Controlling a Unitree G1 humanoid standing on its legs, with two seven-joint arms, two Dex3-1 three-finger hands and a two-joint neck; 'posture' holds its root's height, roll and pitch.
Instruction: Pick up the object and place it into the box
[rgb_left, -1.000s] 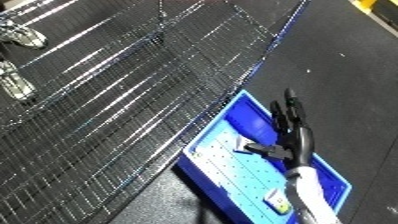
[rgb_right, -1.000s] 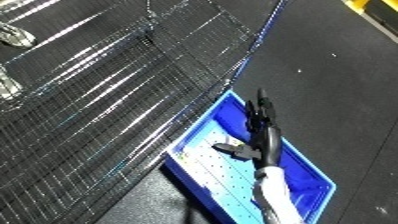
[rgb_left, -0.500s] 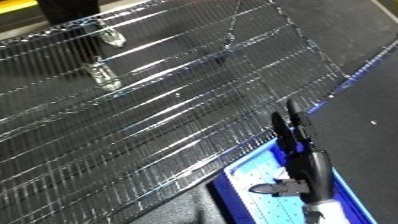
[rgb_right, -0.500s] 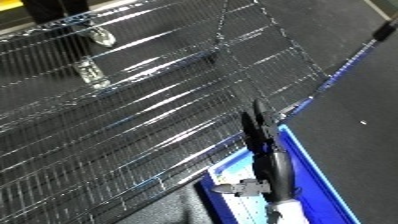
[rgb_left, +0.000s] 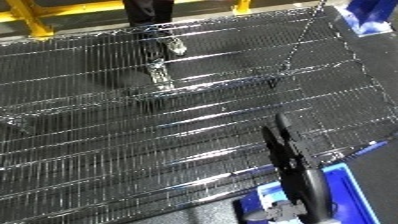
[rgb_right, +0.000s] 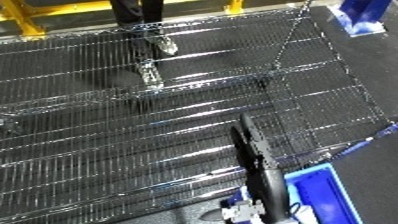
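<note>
My right hand (rgb_left: 305, 182) comes up from the lower edge, open, with straight black fingers (rgb_left: 282, 142) lying over the near part of a wire mesh surface (rgb_left: 107, 145). It holds nothing. A person's two shiny shoes show far up through the mesh: one (rgb_left: 160, 76) and another (rgb_left: 176, 46) just beyond it, both well away from the hand. The blue bin (rgb_right: 313, 187) shows only as a corner at the lower right, beside and under the wrist. My left hand is out of sight.
The wire mesh fills most of both views and slopes down to a dark floor (rgb_left: 378, 85) on the right. A yellow frame (rgb_left: 53, 15) runs along the top. A blue post (rgb_left: 369, 22) stands at the top right corner.
The camera has swung up and left, so the bin has slid to the lower right corner and the mesh fills the view. My right hand, still open, now reaches over the mesh.
</note>
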